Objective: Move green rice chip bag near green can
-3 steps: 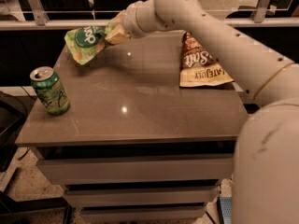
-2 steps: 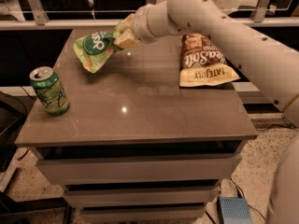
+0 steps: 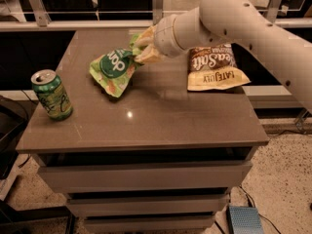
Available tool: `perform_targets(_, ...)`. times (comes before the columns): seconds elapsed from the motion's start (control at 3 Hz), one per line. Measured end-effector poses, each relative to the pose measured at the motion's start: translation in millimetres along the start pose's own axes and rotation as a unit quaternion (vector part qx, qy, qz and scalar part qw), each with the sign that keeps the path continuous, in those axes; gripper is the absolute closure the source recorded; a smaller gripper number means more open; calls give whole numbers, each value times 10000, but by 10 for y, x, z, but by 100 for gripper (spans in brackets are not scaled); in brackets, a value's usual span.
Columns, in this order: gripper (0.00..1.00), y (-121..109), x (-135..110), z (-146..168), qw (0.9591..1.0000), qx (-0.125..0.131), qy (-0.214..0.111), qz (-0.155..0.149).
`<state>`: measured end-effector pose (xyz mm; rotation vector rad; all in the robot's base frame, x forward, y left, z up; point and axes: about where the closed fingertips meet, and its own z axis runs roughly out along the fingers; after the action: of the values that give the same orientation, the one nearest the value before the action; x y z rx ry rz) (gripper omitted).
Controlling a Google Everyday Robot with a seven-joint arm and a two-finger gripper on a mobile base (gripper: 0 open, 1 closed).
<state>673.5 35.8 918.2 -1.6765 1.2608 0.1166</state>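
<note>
The green rice chip bag (image 3: 114, 71) is light green with a dark green round logo. It hangs tilted just above the tabletop, left of centre. My gripper (image 3: 142, 48) is shut on the bag's upper right corner and holds it up. The arm reaches in from the upper right. The green can (image 3: 51, 94) stands upright near the table's left edge, a short way to the left of the bag and apart from it.
A larger brown and yellow chip bag (image 3: 215, 67) lies flat at the back right of the brown table (image 3: 146, 126). Drawers sit below the top. A metal railing (image 3: 78, 24) runs behind the table. A small blue box (image 3: 243, 219) lies on the floor.
The gripper has carried the green bag from the back left of the table toward the front, at about the same height over the tabletop. The can and brown bag have not moved.
</note>
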Motion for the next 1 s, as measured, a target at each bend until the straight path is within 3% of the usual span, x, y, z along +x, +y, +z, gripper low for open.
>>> perform_targets(0.33, 100, 191, -135, -109, 9991, -262, -217, -247)
perform_targets(1.0, 100, 466, -485, -30, 9947, -629, -769, -251)
